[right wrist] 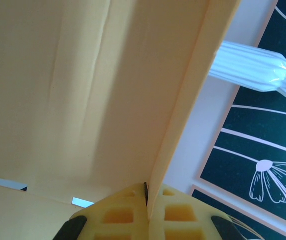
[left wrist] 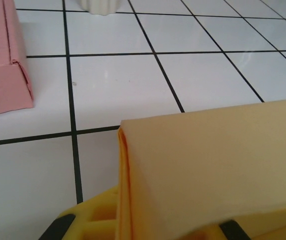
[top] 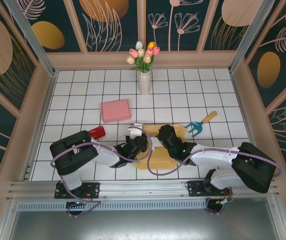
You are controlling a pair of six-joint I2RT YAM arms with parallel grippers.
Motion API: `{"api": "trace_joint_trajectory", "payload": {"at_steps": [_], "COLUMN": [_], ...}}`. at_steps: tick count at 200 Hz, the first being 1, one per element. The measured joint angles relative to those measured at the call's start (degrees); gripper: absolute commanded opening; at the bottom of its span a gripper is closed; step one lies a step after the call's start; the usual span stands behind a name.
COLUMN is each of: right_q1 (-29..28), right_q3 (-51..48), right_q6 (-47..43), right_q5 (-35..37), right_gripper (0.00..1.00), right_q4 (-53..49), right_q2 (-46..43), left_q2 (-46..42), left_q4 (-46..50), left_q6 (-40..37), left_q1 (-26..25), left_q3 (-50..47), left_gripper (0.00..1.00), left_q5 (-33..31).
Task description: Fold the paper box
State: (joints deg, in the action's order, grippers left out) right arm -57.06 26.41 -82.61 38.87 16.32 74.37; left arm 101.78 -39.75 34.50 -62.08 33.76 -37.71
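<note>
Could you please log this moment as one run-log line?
left gripper: shut on paper box | right gripper: shut on paper box | pink box: apart

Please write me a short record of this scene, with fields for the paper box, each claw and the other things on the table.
paper box: yellow, near the front of the table, between the two claws
left claw: shut on a folded panel of the paper box
right claw: shut on the edge of a panel
pink box: lies flat behind the left arm, apart from the yellow one
vase with tulips: upright, at the back
small rake: right of the paper box
red object: beside the left arm
table: white tiles
</note>
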Motion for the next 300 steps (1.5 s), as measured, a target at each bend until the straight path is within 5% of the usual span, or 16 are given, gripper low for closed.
{"api": "trace_joint_trajectory", "payload": {"at_steps": [93, 104, 136, 181, 300], "right_q1": [-0.94, -0.98, -1.25, -2.03, -1.73], "right_q3": [2.93, 3.41, 3.85, 4.09, 4.22], "right_q6": [4.94, 5.64, 6.58, 7.69, 10.6], "right_q5": [0.52, 0.39, -0.07, -1.09, -0.98], "right_gripper": [0.0, 0.0, 0.01, 0.01, 0.01], "right_q4": [-4.0, -5.01, -5.75, -5.62, -7.13], "right_q2": [0.98, 0.98, 1.03, 1.03, 0.94], "left_q2": [-2.03, -2.21, -4.57, -7.91, -2.6], "left_q4": [4.55, 5.03, 7.04, 7.32, -5.68], "left_q6": [3.08, 3.1, 3.1, 4.33, 7.76], "left_q1": [0.2, 0.26, 0.48, 1.25, 1.25], "left_q3": [0.42, 0.44, -0.24, -2.8, -6.14], "left_gripper": [0.0, 0.11, 0.14, 0.32, 0.36], "left_q5": [0.7, 0.83, 1.49, 1.4, 1.16]}}
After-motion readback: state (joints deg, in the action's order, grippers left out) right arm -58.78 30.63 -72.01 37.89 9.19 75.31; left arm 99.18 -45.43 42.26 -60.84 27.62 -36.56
